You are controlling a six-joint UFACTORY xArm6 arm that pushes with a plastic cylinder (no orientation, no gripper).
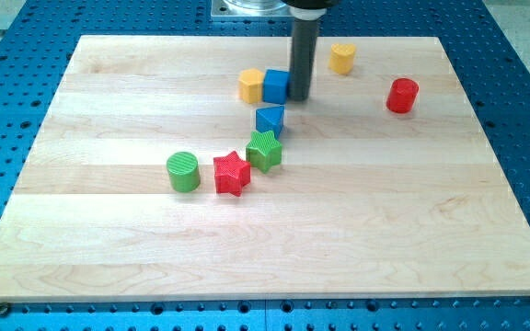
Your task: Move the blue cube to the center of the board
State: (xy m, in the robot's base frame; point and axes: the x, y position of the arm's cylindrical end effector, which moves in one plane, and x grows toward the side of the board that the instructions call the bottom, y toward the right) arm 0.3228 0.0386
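Observation:
The blue cube [275, 85] sits near the view's top middle of the wooden board [109, 239]. A yellow block [251, 85] touches its left side. My tip [300, 96] stands right against the cube's right side. The dark rod rises from there to the view's top edge. A second blue block [270, 119], with slanted faces, lies just below the cube.
A green star-shaped block [264, 151] and a red star-shaped block [231, 174] touch near the board's middle. A green cylinder [183, 172] stands left of them. A yellow block [342, 58] and a red cylinder [402, 96] sit at the top right.

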